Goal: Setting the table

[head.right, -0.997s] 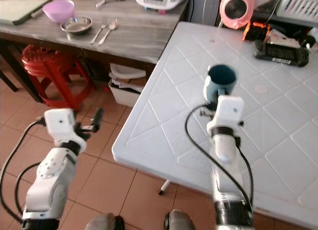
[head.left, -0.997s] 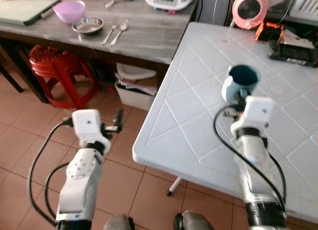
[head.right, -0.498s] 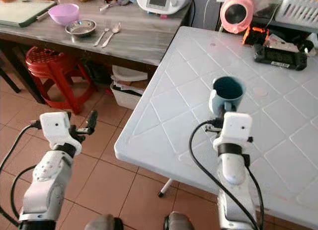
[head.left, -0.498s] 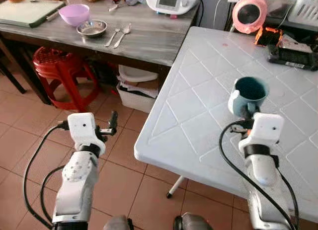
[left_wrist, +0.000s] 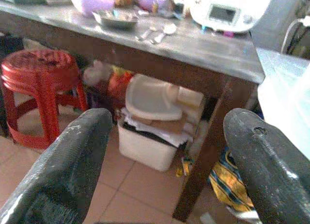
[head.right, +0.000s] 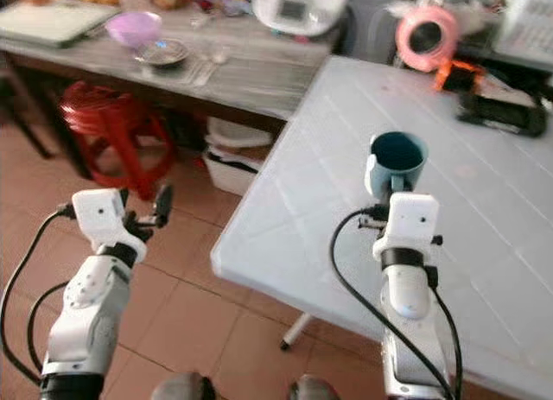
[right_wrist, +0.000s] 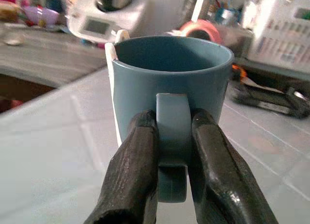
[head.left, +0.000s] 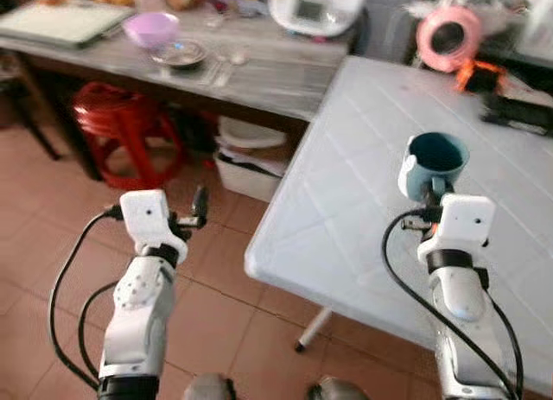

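Mug (head.left: 432, 162) upright over the worktop (head.left: 363, 193), gripped by the handle in the right tool (right_wrist: 172, 137). Left tool (head.left: 199, 208) apart over the floor, stool (head.left: 121, 128) beyond.

We're in a home kitchen or dining corner here. A grey wooden counter (head.left: 285, 72) runs along the back, carrying a purple bowl (head.left: 150, 28), a small metal dish (head.left: 179, 53), cutlery and a white kitchen appliance with a screen (head.left: 316, 7). Underneath sit a red plastic stool (head.left: 125, 123) and a white bin of clutter (left_wrist: 145, 132). Terracotta floor tiles (head.left: 52, 219) spread below, and a white plastic table (head.left: 363, 158) stands close by, all very domestic.
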You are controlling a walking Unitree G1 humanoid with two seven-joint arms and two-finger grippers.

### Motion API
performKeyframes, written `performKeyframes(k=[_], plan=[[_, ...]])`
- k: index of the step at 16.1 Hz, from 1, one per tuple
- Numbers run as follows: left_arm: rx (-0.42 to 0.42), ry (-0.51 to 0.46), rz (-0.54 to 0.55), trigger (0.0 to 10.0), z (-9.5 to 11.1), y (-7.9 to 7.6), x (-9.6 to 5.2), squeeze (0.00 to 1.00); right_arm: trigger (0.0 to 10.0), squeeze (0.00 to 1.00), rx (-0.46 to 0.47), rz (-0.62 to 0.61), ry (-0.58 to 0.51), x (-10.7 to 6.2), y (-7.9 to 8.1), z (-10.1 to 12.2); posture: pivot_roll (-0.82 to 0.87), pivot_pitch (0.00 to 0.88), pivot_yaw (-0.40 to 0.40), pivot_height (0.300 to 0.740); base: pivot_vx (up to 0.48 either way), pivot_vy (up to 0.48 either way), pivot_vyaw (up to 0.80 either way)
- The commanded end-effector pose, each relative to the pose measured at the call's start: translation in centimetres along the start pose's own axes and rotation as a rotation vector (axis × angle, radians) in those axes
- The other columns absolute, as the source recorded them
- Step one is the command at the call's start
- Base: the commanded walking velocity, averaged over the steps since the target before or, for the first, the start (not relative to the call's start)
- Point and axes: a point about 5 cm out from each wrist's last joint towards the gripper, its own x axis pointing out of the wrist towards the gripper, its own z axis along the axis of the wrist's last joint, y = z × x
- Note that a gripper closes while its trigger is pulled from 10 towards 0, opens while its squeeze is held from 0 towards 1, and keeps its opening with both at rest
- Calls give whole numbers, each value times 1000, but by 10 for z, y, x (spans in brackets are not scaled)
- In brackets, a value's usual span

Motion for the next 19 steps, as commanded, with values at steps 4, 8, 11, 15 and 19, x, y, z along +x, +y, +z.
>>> performKeyframes(k=[4,8,11,15,19], plan=[[6,-14,-27,10000,0,3,0,0,10000,0,-16,26,-19,2,5,3,-17,0,-6,740,0,472,-530],[24,-37,-44,10000,3,1,1,0,10000,0,-15,30,-14,0,5,2,-18,0,-4,740,0,450,-334],[10,-51,-69,10000,5,-1,1,0,10000,0,-13,27,-14,-1,5,2,-17,0,-4,740,162,418,-538],[42,-74,-77,10000,8,-2,-1,0,10000,0,-16,28,-11,-1,6,1,-16,0,-3,740,359,253,-539],[44,-74,-80,10000,7,-4,-2,0,10000,0,-16,33,-11,-2,7,1,-17,0,-4,740,438,0,-508]])
